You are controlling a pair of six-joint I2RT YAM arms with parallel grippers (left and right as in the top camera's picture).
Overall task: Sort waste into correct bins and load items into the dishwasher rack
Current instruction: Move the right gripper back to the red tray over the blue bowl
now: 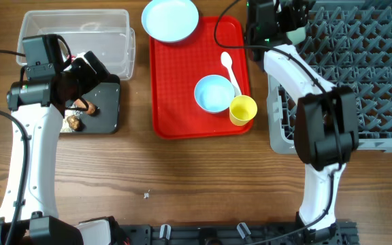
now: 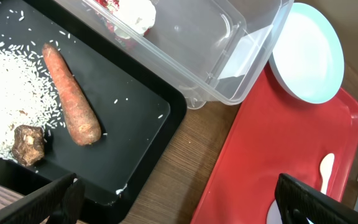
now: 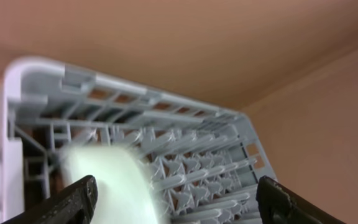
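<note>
White bowl (image 3: 107, 180), blurred, sits in the far left corner of the dishwasher rack (image 1: 359, 68), between the spread fingers of the right gripper (image 3: 178, 186) and seemingly clear of them. Yellow cup (image 1: 243, 109), teal bowl (image 1: 214, 93) and white spoon (image 1: 231, 73) lie on the red tray (image 1: 175, 102), left of that gripper and nearer its arm. The spoon's handle runs far-to-near by the tray's right edge. Left gripper (image 2: 178, 183), also spread, hangs over the black tray (image 2: 135, 112).

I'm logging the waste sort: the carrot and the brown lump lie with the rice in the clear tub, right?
No. The carrot and the brown lump lie with the rice in the black tray, not the clear tub, which stands beside it. The left wrist view shows this.
</note>
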